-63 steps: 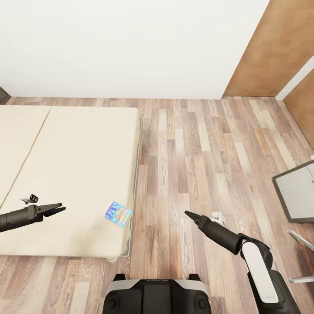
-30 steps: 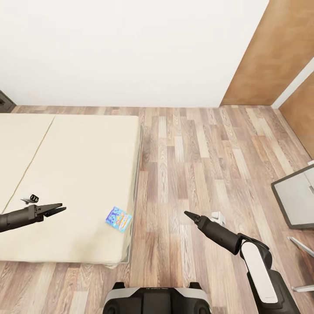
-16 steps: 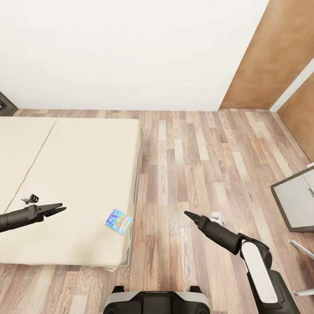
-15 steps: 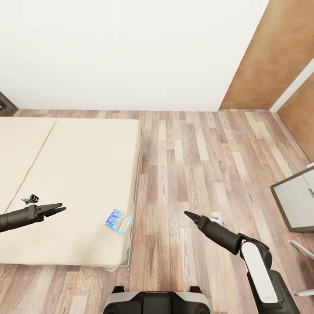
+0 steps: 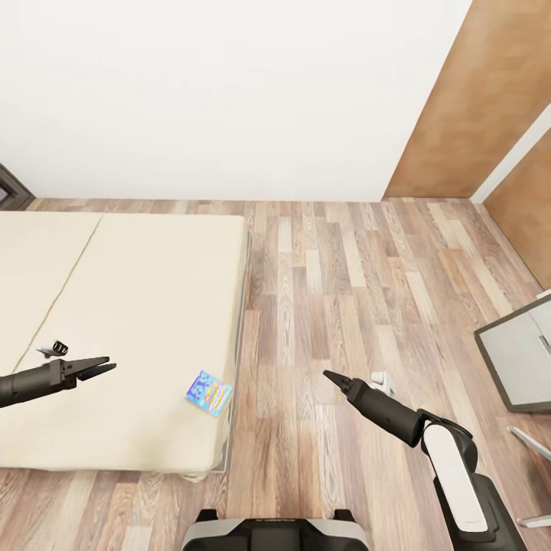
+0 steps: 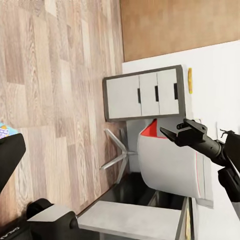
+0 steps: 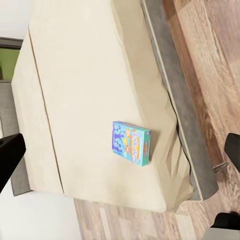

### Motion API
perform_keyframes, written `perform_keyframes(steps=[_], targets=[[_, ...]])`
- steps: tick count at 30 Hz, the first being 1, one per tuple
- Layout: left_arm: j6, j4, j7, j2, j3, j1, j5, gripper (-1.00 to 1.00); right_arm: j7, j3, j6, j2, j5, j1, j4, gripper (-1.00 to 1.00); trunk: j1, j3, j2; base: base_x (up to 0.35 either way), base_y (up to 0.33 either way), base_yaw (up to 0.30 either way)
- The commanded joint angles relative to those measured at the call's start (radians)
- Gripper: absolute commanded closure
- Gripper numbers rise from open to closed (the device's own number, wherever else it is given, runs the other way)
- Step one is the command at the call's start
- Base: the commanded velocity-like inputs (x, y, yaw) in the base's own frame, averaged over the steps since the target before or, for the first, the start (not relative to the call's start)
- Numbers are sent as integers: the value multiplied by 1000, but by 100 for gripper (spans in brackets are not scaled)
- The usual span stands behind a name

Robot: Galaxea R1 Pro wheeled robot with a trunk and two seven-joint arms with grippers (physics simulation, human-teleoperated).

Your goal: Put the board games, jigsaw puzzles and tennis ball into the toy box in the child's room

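At the foot of the bed (image 5: pixel 138 306), from the head: finds one small blue-cyan board game (image 5: pixel 208 392) lying flat on the beige cover, close to the mattress edge nearest the plank floor (image 5: pixel 329 268). Puts the left hand (image 5: pixel 103 368) over the mattress, well apart from the box, fingers wide apart and gripping nothing. Puts the right hand (image 5: pixel 329 376) over the floor on the box's other side, seen edge-on as a point, also empty. Reads the whole picture as slid downward against two seconds ago, with less of the robot's base at the bottom edge, so takes it as camera motion, not the box moving; keeps both hands in the same spots in the frame. Judges that no reach for the box is begun yet.

Through the left wrist: catches a sliver of the board game (image 6: pixel 4 131) beside a dark fingertip (image 6: pixel 10 160), and across the floor the right hand (image 6: pixel 172 134) in front of a grey cabinet (image 6: pixel 145 93).

Through the right wrist: looks straight at the board game (image 7: pixel 131 142) on the bed (image 7: pixel 85 75), near the mattress corner. Shows dark fingertips (image 7: pixel 9 155) at opposite edges, so wide apart, nothing between them.
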Motion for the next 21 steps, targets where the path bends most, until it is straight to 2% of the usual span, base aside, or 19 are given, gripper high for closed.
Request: perform_keyframes(steps=[1,21], targets=[[11,0,-4,0,-1,0,0,-100,7,-2,5,0,6,-1,0,-100,1,0,-1,0,0,0],[11,0,-4,0,-2,-1,0,-100,7,-2,6,0,2,-1,0,-100,1,32,-1,0,0,0]])
